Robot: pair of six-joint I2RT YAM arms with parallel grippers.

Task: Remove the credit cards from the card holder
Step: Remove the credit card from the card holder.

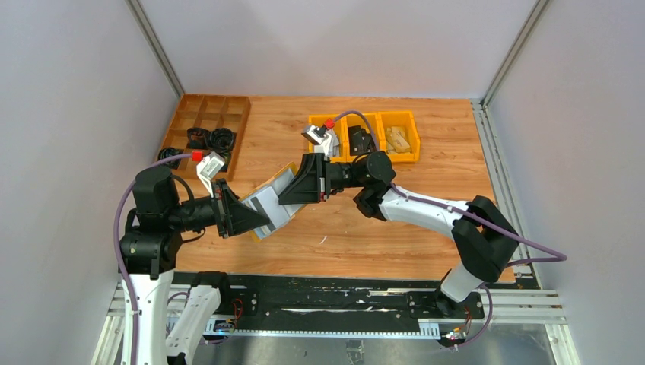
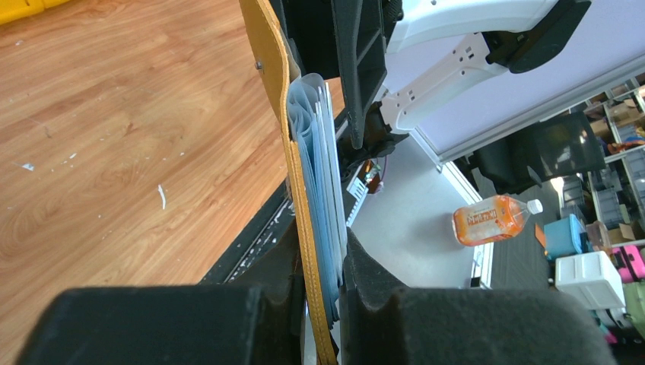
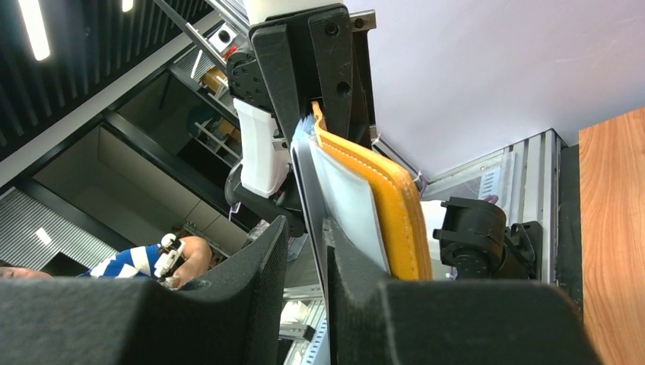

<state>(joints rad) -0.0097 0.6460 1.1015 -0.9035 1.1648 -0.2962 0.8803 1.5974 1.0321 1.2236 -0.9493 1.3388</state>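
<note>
Credit cards [image 2: 323, 137] mostly buried in sleeves, can't tell if right gripper [image 3: 306, 236] grips one; card holder [image 1: 274, 199] mid-frame, long axis lower-left to upper-right, left gripper [image 2: 323, 266] clamped on its lower end.

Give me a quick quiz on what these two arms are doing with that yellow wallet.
1. True or false: the card holder lies flat on the table.
2. What grips it? A) the left jaws alone B) the right jaws alone C) both
3. Fill in: the sleeves inside it look pale ____.
Key: 1 false, it hangs in the air between the arms; 2 A; 3 blue.
</note>
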